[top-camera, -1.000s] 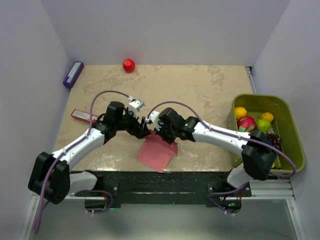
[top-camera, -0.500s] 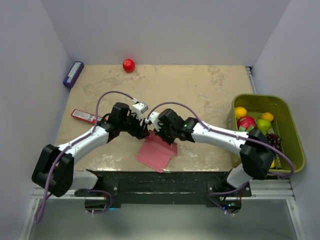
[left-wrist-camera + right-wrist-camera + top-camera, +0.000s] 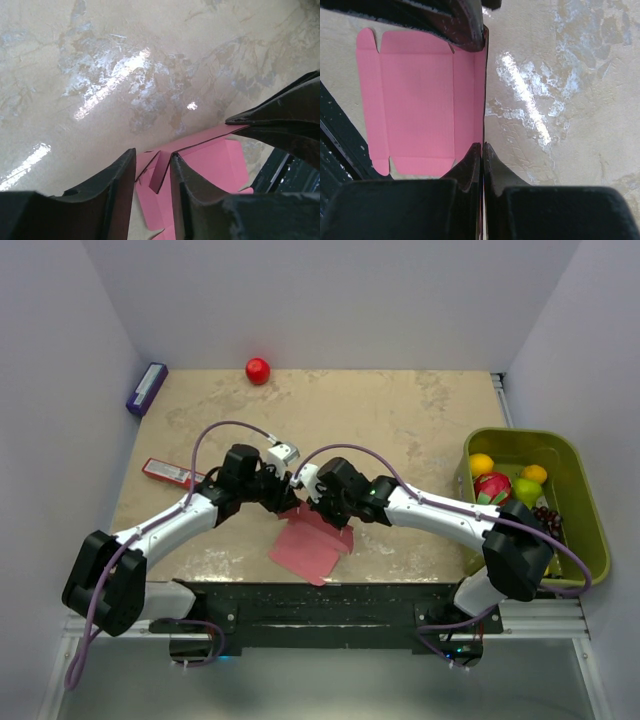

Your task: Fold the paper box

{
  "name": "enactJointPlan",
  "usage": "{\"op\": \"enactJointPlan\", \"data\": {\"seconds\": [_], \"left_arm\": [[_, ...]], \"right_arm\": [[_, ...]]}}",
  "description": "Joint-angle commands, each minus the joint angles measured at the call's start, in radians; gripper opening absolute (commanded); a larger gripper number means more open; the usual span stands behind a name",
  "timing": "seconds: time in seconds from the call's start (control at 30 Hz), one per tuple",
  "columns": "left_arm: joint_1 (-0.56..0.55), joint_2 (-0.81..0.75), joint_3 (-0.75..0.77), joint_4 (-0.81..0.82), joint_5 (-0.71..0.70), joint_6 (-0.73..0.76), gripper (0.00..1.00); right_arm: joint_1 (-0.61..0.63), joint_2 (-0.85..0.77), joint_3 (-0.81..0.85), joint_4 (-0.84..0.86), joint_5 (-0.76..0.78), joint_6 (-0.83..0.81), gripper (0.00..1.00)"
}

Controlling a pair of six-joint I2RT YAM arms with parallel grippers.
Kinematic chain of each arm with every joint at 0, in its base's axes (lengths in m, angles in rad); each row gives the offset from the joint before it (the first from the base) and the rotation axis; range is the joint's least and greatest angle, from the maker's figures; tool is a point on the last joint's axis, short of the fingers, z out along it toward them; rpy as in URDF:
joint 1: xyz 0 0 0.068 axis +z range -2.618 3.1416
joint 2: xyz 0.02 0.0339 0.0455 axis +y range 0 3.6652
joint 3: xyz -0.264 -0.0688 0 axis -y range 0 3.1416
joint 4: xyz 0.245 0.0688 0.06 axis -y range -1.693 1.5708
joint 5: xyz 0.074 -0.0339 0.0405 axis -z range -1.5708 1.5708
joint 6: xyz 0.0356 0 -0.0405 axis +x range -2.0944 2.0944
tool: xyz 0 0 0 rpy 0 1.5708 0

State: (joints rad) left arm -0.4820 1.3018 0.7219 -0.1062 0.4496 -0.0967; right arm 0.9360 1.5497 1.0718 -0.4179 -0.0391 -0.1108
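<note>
The paper box (image 3: 312,548) is a flat pink die-cut sheet near the table's front edge, between both arms. My right gripper (image 3: 482,149) is shut on the sheet's far edge, holding that side panel (image 3: 479,85) raised upright. My left gripper (image 3: 152,167) straddles a small end flap (image 3: 161,172) that stands up from the sheet. The flap leans on the right finger (image 3: 192,192), while the left finger (image 3: 112,187) is a little apart from it, so the jaws are narrowly open. In the top view the two grippers nearly touch at the sheet's far corner (image 3: 298,502).
A red ball (image 3: 258,370) lies at the back. A purple box (image 3: 146,388) sits at the far left, and a narrow red packet (image 3: 170,472) lies left of my left arm. A green bin (image 3: 520,434) with fruit stands at the right.
My left gripper's jaws have narrowed around the pink flap and the left wrist has shifted slightly right. The right gripper has kept its hold without moving.
</note>
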Motion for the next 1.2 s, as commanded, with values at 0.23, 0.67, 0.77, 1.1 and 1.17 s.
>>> {"op": "enactJointPlan", "data": {"seconds": [0.23, 0.67, 0.77, 1.1, 1.17], "left_arm": [[-0.032, -0.006, -0.021, 0.039, 0.018, 0.011, 0.02], [-0.082, -0.121, -0.036, 0.028, -0.388, -0.162, 0.0], [-0.116, -0.162, -0.041, 0.056, -0.478, -0.178, 0.0], [-0.247, -0.147, -0.055, 0.091, -0.715, -0.064, 0.0], [-0.265, -0.136, -0.062, 0.091, -0.745, -0.06, 0.0]], "right_arm": [[0.006, -0.059, -0.006, 0.037, 0.085, 0.056, 0.28], [-0.002, -0.333, -0.021, 0.04, 0.259, 0.731, 0.78], [0.0, -0.379, -0.13, 0.235, 0.151, 0.924, 0.77], [0.0, -0.307, -0.389, 0.693, 0.264, 1.381, 0.76], [0.0, -0.298, -0.418, 0.734, 0.329, 1.453, 0.75]]}}
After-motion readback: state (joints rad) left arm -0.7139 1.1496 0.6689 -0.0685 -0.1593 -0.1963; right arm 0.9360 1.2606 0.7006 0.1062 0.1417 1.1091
